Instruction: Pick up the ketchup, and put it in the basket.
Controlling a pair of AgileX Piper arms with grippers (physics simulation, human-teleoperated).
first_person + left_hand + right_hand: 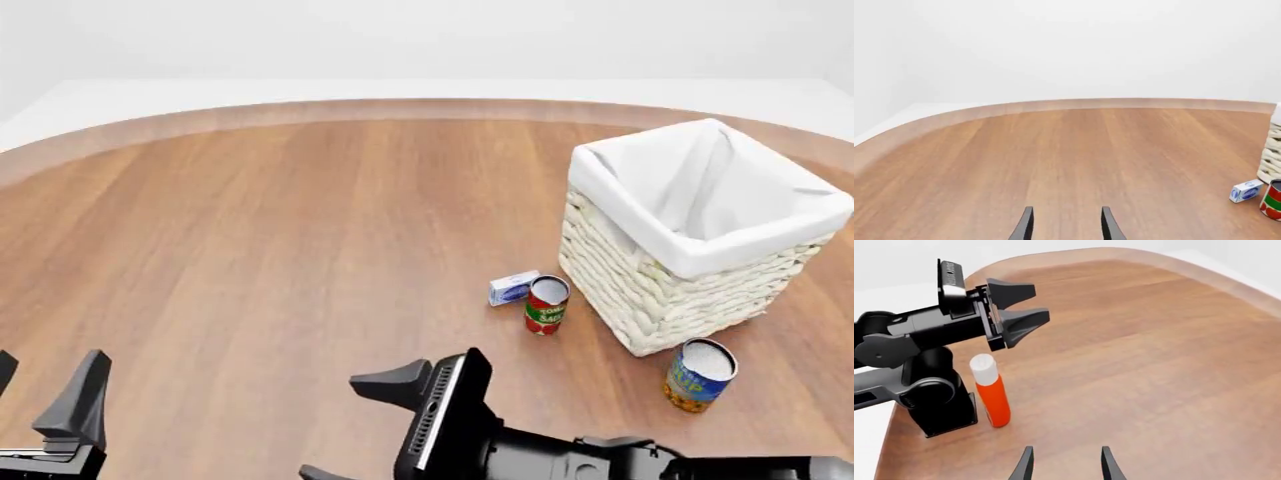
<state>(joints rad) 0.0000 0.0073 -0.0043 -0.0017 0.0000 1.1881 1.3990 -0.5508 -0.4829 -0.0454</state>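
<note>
At the front view's bottom left corner the left gripper is cut off by the frame edge, only dark finger tips rising from the edge; its own wrist view shows the two fingers parted with bare table between them, holding nothing. Across the middle of the front view the wood lies bare until the small blue-and-white box, which sits just beside the red-and-green can. Both stand close to the basket, whose white lining folds over the rim; its inside shows only cloth. Near the basket's front corner stands the blue-and-yellow can.

Low in the front view the right gripper points leftward, its lower finger mostly cropped by the frame edge; its jaws are spread apart and hold nothing, as its wrist view confirms.

From the front the ketchup cannot be seen at all. Only the right wrist view finds it: the ketchup stands upright on the table close to the left arm's base, under the left gripper's spread fingers, apart from both grippers. Its label is not visible from this side.
</note>
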